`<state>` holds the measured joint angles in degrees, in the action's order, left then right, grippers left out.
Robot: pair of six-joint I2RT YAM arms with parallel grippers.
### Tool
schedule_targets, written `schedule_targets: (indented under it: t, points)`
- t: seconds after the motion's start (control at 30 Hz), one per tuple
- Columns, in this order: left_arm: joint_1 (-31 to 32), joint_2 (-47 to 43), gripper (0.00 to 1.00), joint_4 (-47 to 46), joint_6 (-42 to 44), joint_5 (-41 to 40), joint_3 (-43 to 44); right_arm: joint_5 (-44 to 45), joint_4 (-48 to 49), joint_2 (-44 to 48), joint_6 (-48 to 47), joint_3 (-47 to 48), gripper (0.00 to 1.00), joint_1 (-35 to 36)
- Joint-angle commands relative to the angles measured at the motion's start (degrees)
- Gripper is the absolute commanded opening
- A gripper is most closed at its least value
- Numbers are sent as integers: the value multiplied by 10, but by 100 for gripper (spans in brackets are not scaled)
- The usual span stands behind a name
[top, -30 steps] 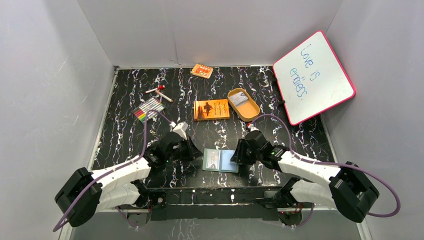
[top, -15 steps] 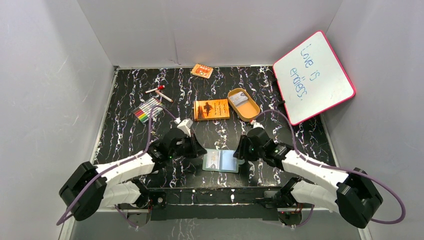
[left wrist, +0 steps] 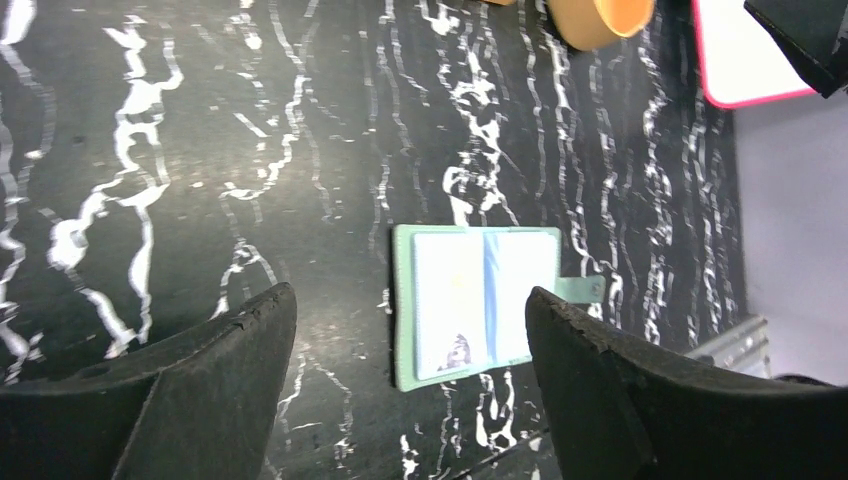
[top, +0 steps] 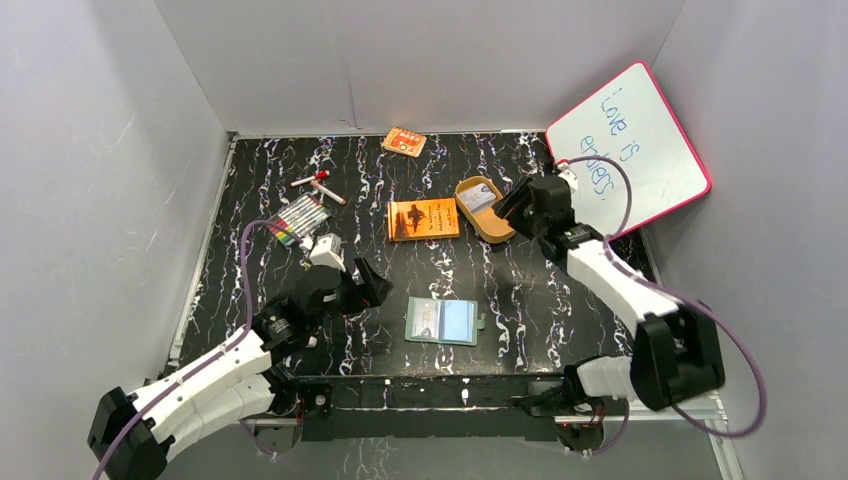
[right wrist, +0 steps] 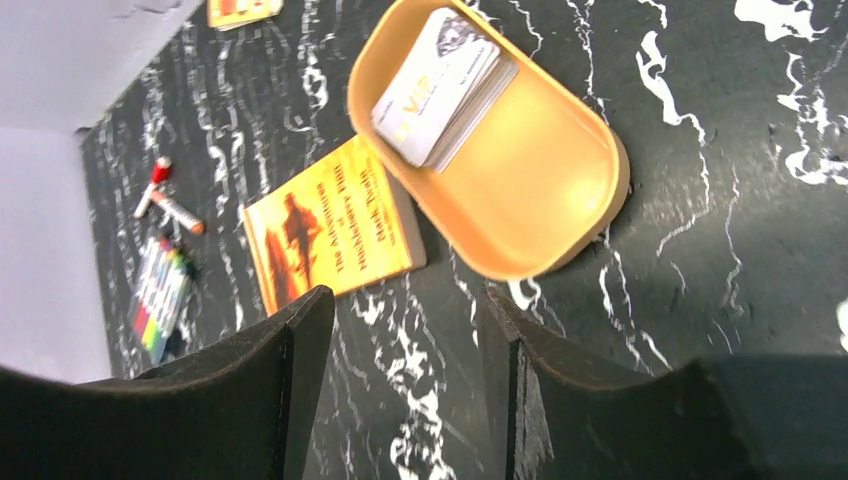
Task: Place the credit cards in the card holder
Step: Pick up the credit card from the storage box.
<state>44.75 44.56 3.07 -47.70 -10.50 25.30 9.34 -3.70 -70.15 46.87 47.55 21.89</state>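
Note:
The card holder (top: 443,321) lies open and flat near the front edge, its pale pockets up and its snap tab to the right; the left wrist view shows the card holder (left wrist: 480,305) too. A stack of credit cards (top: 480,199) rests inside the tan oval tin (top: 497,225). My left gripper (top: 365,287) hangs open just left of the holder, holding nothing. My right gripper (top: 512,205) hovers open at the tin's right side. In the right wrist view the credit cards (right wrist: 440,85) and tin (right wrist: 530,200) lie beyond my empty right gripper (right wrist: 407,295).
An orange book (top: 423,219) lies left of the tin. A marker pack (top: 298,218) and loose pens (top: 318,183) sit at the left. A small orange packet (top: 404,141) is at the back wall. A pink-framed whiteboard (top: 627,152) leans at the right.
My left gripper opened and drew back to the left of the card holder. My right arm swung from the holder's right edge up to the tin, its jaws spreading wider.

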Motion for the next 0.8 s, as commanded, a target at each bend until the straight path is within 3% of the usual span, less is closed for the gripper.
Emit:
schedule_targets:
  t: [0.0,0.2,0.4,0.77]
  points:
    - [-1,-25,83,78,-11,-88,30,0,99,-98,48,65,63,-10]
    - [-1,-35,85,107,-13,-97,41,14,113,-221,93,145,62,-13]
    - [-1,-32,85,106,-26,-94,31,31,68,-317,153,205,61,-14]
    - [-1,-8,85,91,-27,-94,22,44,45,-380,177,241,61,-13]
